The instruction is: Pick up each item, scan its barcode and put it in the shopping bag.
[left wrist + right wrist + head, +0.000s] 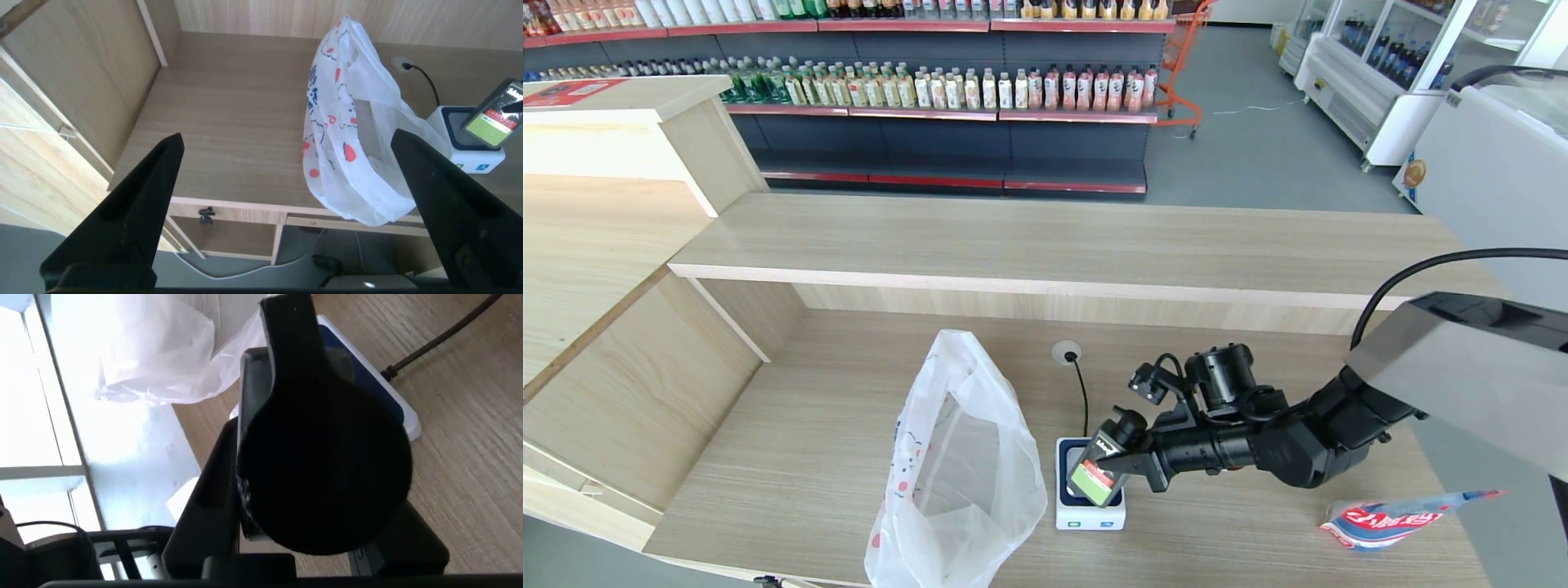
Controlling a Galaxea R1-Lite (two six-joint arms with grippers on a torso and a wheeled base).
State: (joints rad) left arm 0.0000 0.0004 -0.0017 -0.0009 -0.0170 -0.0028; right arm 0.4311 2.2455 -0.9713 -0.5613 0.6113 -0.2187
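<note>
While right gripper (1106, 469) clamps a small pack (1090, 487), scanner (1089, 517) sits just beneath it, shopping bag (968, 465) beside; left gripper (286, 153) spread wide, empty.

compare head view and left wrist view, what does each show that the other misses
Head view adds: the snack packet on the right of the counter, and the bottle shelves behind.
Left wrist view adds: the open left gripper and a small latch under the counter's front.
Both: the bag, the scanner with its cable, and the item that the right gripper holds over the scanner.
</note>
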